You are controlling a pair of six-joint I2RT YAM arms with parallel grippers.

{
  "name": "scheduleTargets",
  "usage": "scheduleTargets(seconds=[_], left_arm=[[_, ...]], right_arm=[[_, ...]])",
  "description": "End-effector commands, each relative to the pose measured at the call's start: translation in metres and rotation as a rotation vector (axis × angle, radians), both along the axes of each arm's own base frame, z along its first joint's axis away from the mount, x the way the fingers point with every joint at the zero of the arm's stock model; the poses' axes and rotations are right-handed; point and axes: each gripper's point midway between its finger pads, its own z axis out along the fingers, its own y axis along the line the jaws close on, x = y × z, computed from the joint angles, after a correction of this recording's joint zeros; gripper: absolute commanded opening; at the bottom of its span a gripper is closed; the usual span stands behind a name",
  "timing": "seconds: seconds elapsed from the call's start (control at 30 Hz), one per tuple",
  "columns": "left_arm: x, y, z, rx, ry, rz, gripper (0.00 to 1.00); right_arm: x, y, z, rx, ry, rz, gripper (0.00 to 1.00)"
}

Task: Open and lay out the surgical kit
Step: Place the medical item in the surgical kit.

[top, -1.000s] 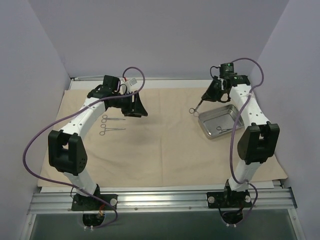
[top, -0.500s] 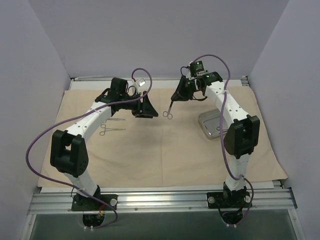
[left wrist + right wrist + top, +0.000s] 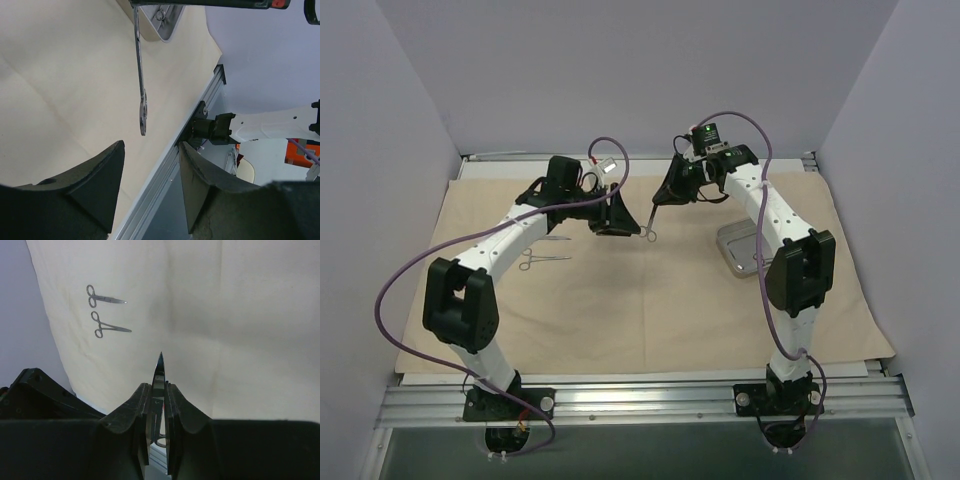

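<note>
Top: right end effector [image 3: 662, 200] pinched shut on forceps [image 3: 653, 222], which hang rings-down above cloth [image 3: 620, 300], just beside left end effector [image 3: 625, 220], open and empty. Tray [image 3: 735, 243] half hidden by right arm. Left wrist: forceps near vertical, rings nearest the gap, not touching. Right wrist: forceps tip juts past the closed end effector; two spare forceps [image 3: 106, 299] lie flat, far-left.

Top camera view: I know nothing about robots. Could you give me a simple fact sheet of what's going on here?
Cloth wrap: opened out and spread flat
Right tool: shut on a ring-handled instrument, rings hanging down above the cloth
Left tool: open, holding nothing, facing the hanging rings without touching them
Steel tray: on the cloth's right side, partly hidden by the right arm
Laid-out pair: two instruments side by side on the cloth's left side
</note>
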Motion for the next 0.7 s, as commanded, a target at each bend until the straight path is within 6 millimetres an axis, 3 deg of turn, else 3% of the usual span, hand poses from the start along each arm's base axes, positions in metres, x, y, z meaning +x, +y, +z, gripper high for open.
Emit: scheduleTargets(seconds=[0.0,0.37,0.67], left_arm=[[0.008,-0.008,0.009,0.002,-0.053,-0.009,0.56],[0.011,-0.007,-0.002,0.034,-0.037,0.003,0.48],[0.015,-0.009,-0.004,0.041,-0.032,-0.002,0.34]], right_arm=[[0.002,0.011,0.026,0.050,-0.051,0.019,0.00],[0.001,0.017,0.024,0.062,-0.041,0.029,0.00],[0.000,0.025,0.022,0.068,-0.037,0.047,0.00]])
